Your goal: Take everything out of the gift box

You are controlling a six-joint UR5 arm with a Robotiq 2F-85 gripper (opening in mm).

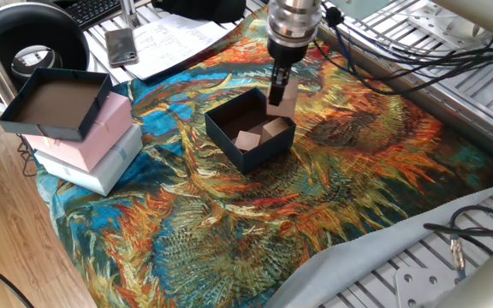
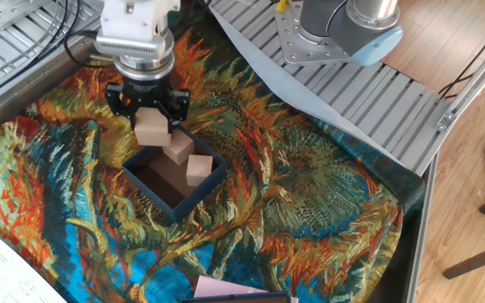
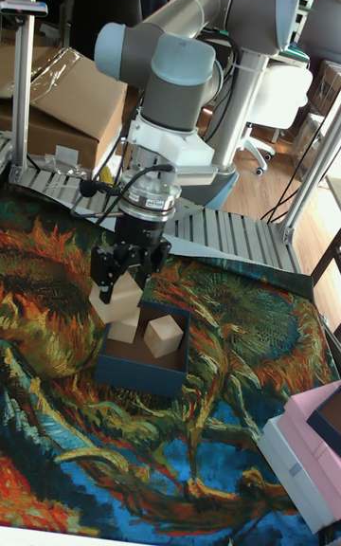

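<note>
One cube (image 2: 151, 130) is hanging clamped between the jaws of the gripper (image 2: 151, 126), above the gift box's (image 2: 175, 181) back rim, while two cubes (image 2: 189, 162) are sitting inside; next, I judge, it needs carrying clear onto the cloth (image 2: 310, 194) and releasing

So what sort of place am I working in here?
Most likely a robotics lab or office workspace: an aluminium-profile table draped with a painted cloth, a keyboard and papers at its edge, office chairs behind the arm.
</note>
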